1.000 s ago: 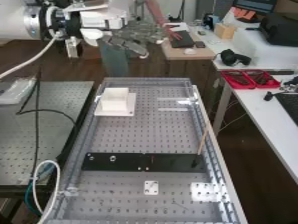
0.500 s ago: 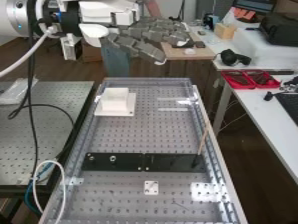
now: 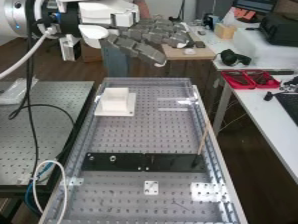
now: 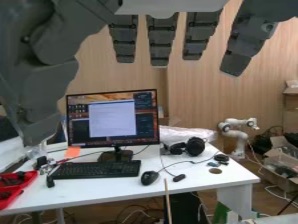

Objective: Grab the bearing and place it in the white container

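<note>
Three things had changed since the first picture: the dark cable (image 3: 31,100) had swung leftward, the white cable loop (image 3: 48,161) had widened, and the hand (image 3: 136,49) had shifted toward the high view's right and slightly lower.

On the perforated tabletop (image 3: 120,135), the smaller nut (image 3: 91,158) and larger nut (image 3: 113,158) stood on the flat black bar (image 3: 173,162). Farther back, the white container (image 3: 115,102) sat upright on its base. Where the bearing lay could not be told. A wooden stick (image 3: 203,140) leaned at the bar's right end, and red trays (image 3: 239,81) occupied the side desk (image 3: 259,107). The wrist view showed a keyboard (image 4: 96,170), a monitor (image 4: 113,120), a mouse (image 4: 149,177) and headphones (image 4: 194,146).

The white arm (image 3: 106,17) entered from the high view's upper left. It bore the hand well above the tabletop, its fingers extended and spread, the thumb lowest.
</note>
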Robot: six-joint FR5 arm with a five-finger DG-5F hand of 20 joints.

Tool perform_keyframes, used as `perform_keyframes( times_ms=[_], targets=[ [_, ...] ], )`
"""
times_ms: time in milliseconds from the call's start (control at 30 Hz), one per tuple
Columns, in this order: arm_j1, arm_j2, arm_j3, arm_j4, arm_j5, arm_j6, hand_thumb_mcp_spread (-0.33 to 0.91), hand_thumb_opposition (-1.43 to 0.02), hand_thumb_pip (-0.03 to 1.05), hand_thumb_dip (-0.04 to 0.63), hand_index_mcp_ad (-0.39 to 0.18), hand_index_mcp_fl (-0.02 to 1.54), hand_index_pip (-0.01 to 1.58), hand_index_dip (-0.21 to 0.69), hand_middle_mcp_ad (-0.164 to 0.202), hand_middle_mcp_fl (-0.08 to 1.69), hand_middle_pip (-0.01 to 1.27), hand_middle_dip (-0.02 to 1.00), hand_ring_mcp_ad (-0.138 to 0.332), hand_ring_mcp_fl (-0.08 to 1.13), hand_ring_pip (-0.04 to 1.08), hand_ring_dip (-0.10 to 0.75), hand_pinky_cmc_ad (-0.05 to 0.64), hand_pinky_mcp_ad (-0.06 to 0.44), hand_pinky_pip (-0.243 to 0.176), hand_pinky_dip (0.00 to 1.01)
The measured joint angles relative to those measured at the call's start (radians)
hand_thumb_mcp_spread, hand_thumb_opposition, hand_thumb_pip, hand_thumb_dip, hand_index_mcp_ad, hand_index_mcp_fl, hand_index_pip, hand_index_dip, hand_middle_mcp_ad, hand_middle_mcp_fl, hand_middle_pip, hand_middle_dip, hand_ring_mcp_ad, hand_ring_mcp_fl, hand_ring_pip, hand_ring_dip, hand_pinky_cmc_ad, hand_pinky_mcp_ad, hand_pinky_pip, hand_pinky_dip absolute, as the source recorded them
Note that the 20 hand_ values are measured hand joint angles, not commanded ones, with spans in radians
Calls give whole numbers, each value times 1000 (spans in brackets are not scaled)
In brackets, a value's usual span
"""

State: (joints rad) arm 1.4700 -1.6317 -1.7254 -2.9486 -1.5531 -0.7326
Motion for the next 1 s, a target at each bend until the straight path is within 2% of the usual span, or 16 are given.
perform_keyframes(
  times_ms=[233,367,1000],
  targets=[
    [-2,11,-27,20,-6,28,253,-682,482,140,-106,59,101,91,52,24,124,140,126,-5,80,51,394,295,-93,264],
    [3,11,-34,29,-6,24,255,-682,456,131,-106,59,101,91,52,24,126,140,126,-5,80,51,393,295,-93,264],
    [6,-6,14,-24,-8,11,255,-682,456,127,-110,61,101,91,52,24,126,140,126,-5,80,51,394,295,-94,267]
  ],
)
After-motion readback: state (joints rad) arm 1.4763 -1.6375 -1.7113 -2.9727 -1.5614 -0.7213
